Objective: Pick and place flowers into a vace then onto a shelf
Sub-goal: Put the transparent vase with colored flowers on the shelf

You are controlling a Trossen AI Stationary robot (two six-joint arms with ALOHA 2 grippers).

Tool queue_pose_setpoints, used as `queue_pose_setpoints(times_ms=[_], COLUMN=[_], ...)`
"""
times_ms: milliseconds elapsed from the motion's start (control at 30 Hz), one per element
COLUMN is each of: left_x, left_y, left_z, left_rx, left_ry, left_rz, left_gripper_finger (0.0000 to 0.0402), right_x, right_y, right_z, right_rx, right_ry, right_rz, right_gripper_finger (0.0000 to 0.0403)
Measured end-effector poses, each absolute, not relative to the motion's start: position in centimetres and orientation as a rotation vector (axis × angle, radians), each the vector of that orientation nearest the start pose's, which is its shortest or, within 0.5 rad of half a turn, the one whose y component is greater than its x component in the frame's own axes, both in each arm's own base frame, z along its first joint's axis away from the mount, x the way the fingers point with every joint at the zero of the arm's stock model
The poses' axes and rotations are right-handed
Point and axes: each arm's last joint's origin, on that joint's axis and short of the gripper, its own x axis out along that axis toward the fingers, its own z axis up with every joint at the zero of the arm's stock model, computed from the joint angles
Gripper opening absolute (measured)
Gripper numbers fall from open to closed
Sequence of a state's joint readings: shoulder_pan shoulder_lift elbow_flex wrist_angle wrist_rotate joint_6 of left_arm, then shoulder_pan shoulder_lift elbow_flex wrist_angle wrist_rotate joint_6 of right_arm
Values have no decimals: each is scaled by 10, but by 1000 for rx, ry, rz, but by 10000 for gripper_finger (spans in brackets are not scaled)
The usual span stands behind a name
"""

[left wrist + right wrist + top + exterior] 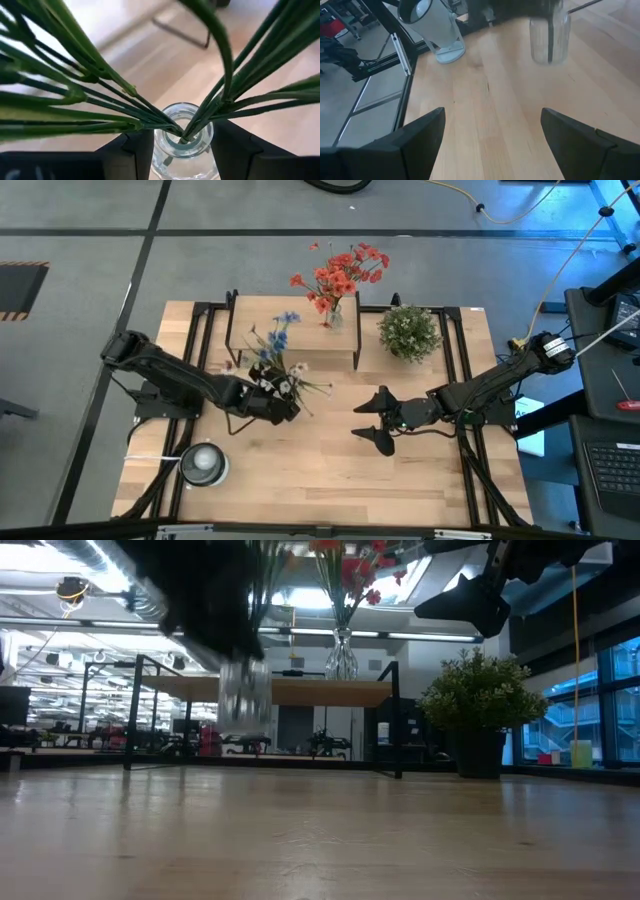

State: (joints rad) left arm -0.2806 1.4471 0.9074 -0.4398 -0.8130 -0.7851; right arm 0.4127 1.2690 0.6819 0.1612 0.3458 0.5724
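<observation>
My left gripper is shut on a clear glass vase that holds blue and white flowers on thin green stems. It hovers over the table just in front of the shelf. A second glass vase with red-orange flowers stands by its base on the shelf top. My right gripper hangs open above the table to the right of the held vase and touches nothing; its wrist view shows that vase ahead of its spread fingers. My left gripper pinches the vase's neck just below the rim, one finger on each side of the glass. The vase is lifted clear of the table and stands about upright, and the stems fan out above its mouth.
A bushy green potted plant stands to the right of the shelf. A white round-headed object sits near the table's near left corner. Black frame rails run along both sides of the tabletop. Bare wood lies between the two grippers.
</observation>
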Motion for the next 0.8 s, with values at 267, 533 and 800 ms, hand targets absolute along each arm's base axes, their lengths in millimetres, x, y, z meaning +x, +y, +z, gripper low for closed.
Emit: queue_pose_setpoints(times_ms=[267, 533, 800], left_x=[242, 214, 211], left_y=[-48, -14, 39], left_z=[308, 362, 362], left_rx=[-206, -98, -18], left_ry=[507, 429, 541], left_rz=[708, 773, 862], left_gripper_finger=[155, 155, 155], right_x=[247, 248, 250], right_y=[97, 97, 98], right_z=[231, 232, 238], right_rx=[409, 418, 441], right_ry=[400, 380, 321], right_rz=[-49, -47, -29], right_gripper_finger=[330, 330, 330])
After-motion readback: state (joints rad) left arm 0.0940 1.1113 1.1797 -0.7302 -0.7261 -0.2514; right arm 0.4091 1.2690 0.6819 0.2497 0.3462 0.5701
